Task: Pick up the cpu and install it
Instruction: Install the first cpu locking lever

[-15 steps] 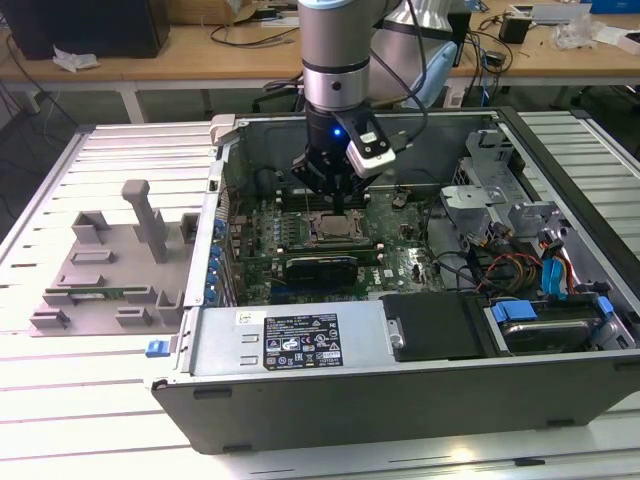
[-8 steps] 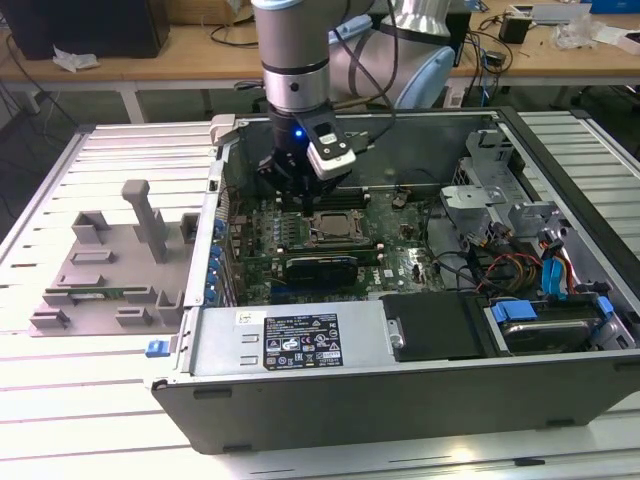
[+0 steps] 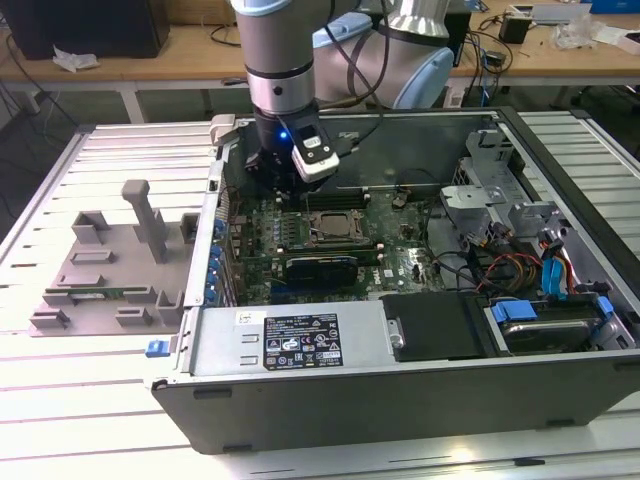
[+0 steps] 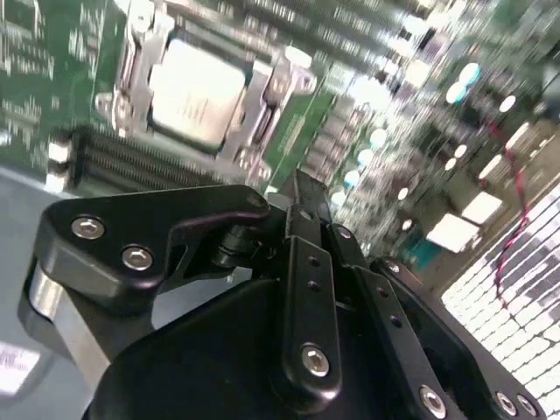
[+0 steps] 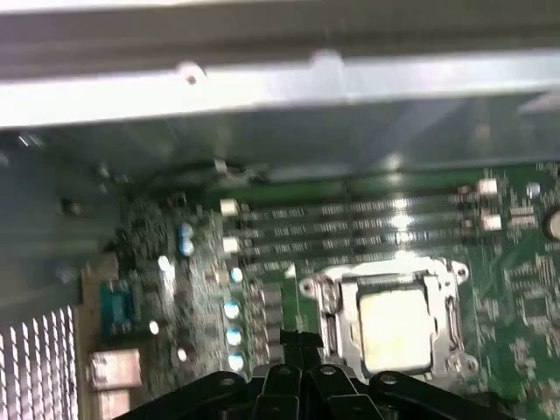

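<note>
The cpu (image 4: 197, 94) is seated in the motherboard socket (image 5: 328, 302) inside the computer case (image 3: 300, 345). The end effector (image 4: 302, 188) is seen closed, empty, just beside it.

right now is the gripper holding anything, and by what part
Nothing is held. The gripper has its fingers closed together with nothing between them, and the cpu sits in the socket on the motherboard.

Open PC case (image 3: 400, 370) mid-frame in exterior view; plastic tray (image 3: 105, 270) at its left on table. Cpu (image 3: 335, 226) sits in socket on motherboard (image 3: 300, 235), centre; gripper (image 3: 285, 165) hangs just upper-left of it.
</note>
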`<state>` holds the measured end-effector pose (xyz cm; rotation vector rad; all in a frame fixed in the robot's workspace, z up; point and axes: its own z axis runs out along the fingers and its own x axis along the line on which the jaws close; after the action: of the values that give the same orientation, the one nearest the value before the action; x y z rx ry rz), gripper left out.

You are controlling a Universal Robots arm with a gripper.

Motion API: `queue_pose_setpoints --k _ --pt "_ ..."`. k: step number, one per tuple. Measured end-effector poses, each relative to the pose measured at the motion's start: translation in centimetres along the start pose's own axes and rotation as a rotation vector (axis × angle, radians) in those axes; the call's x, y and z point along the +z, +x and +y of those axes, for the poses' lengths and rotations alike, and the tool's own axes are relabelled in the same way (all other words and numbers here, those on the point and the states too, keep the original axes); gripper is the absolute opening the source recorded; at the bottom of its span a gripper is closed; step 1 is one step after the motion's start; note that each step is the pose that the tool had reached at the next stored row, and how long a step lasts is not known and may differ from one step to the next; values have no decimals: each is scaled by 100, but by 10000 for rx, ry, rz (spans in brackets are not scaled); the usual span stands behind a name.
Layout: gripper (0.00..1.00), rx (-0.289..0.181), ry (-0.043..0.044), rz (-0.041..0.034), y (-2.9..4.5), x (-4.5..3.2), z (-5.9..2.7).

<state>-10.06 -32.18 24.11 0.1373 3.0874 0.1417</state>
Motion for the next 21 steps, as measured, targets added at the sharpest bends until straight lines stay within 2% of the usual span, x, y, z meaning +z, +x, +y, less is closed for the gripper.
queue_pose_setpoints --k 1,2,6,7,8,10,11,12,15,20,21 --pt "11 15 -344 31 10 -1 -1" --pt "11 18 -414 36 11 0 0" --pt "11 20 -448 39 7 -78 6" --pt "11 21 -527 46 6 -92 7" --pt "11 36 -778 67 6 -92 8" --pt "11 48 -1119 98 6 -92 8" --pt "11 57 -1384 122 6 -93 8" --pt "11 61 -1457 128 7 -93 8" --pt "11 61 -1464 128 6 -92 8" --pt "11 67 -1459 174 -164 -84 23" --pt "11 72 -1458 191 -224 -81 28"
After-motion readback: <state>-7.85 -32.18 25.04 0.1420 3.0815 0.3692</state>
